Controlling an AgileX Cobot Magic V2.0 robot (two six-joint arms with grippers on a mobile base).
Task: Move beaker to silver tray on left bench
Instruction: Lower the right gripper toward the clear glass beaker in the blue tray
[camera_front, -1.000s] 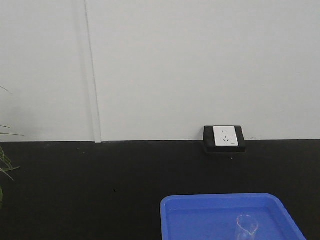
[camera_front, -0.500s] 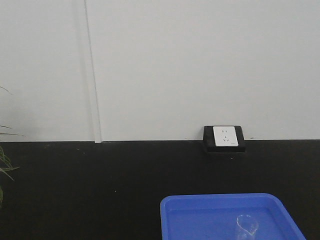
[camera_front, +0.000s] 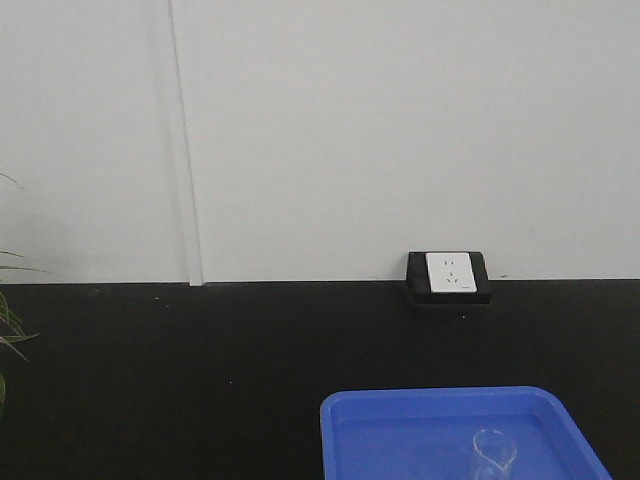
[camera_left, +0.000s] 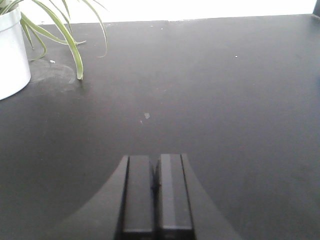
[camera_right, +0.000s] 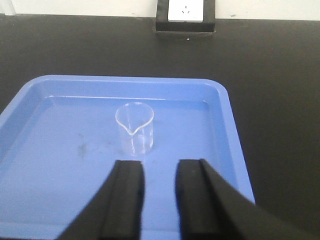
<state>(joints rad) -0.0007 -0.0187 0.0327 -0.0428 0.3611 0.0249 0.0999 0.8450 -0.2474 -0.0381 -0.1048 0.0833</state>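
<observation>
The beaker (camera_right: 134, 129), small and of clear glass, stands upright in a blue tray (camera_right: 60, 90) with its spout towards the camera. My right gripper (camera_right: 160, 162) is open just short of it, and the glass sits slightly left of the gap; nothing is between the fingers. The front view shows the beaker (camera_front: 492, 452) at the bottom edge, inside the blue tray (camera_front: 400, 405). My left gripper (camera_left: 156, 159) hangs shut and empty over the bare black bench (camera_left: 225, 100). The silver tray is out of view.
A white pot with a green plant (camera_left: 10, 55) stands at the far left of the bench. A wall socket box (camera_front: 448, 272) sits against the white wall behind the blue tray, and leaf tips (camera_front: 10, 330) reach in at the left edge.
</observation>
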